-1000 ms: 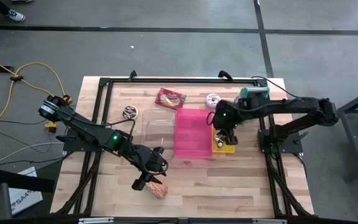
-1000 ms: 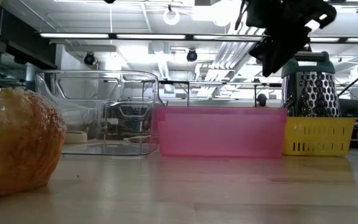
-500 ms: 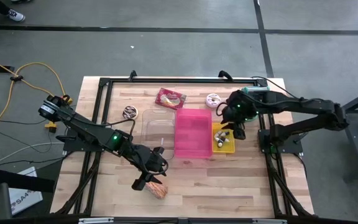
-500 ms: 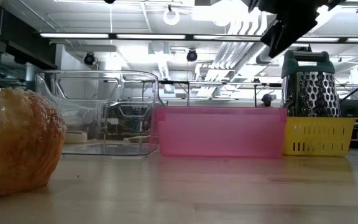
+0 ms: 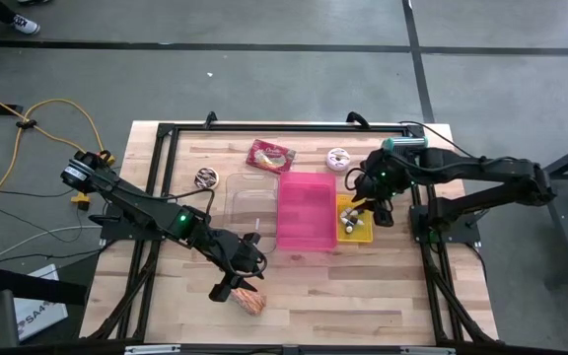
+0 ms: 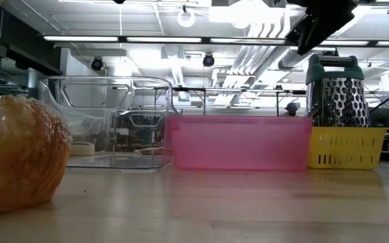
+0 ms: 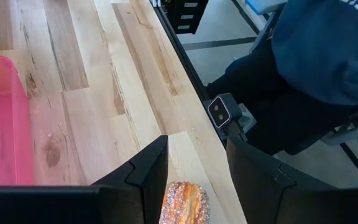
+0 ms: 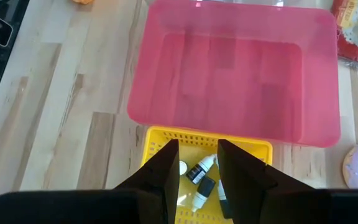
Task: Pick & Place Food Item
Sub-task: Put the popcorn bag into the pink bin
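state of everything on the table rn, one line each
pastry: lying on the table, below the left end effector
left end effector: open, above the pastry
right end effector: open, empty, above the yellow basket
pink bin: upright, empty
clear container: upright, open top
yellow basket: upright, holding small bottles
grater: upright
red snack pack: lying flat
pink donut: lying flat

Pink bin (image 8: 235, 81): we see it empty, its wall touching the yellow basket.
Yellow basket (image 8: 154, 142): holds small dropper bottles (image 8: 201, 169).
Right gripper (image 8: 197, 163): we see both dark fingers parted, poised above the basket.
Red packet (image 8: 356, 25): beside the bin's corner.
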`<act>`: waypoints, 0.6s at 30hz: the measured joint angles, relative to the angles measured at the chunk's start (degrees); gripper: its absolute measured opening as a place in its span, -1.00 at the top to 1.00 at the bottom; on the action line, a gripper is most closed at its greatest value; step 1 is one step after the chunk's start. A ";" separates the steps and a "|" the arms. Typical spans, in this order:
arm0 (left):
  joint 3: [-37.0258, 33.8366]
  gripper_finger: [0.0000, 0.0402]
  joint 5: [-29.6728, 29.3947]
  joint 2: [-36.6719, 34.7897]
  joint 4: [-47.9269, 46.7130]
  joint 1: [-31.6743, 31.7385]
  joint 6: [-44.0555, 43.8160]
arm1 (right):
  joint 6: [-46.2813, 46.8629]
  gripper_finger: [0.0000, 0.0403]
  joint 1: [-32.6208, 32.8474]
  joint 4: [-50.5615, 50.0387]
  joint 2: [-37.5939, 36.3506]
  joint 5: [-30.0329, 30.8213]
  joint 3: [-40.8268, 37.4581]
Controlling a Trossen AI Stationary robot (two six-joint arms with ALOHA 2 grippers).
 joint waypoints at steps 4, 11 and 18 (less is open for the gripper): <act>0.00 0.21 0.00 0.00 0.00 0.00 0.00 | 0.08 0.52 -0.07 0.43 0.04 0.04 0.00; 0.00 0.21 0.00 0.00 0.00 0.00 0.00 | 0.10 0.52 -0.07 3.52 0.06 0.06 0.00; 0.00 0.21 0.00 -0.01 0.00 0.00 0.00 | 0.10 0.52 -0.07 7.18 0.06 0.06 0.00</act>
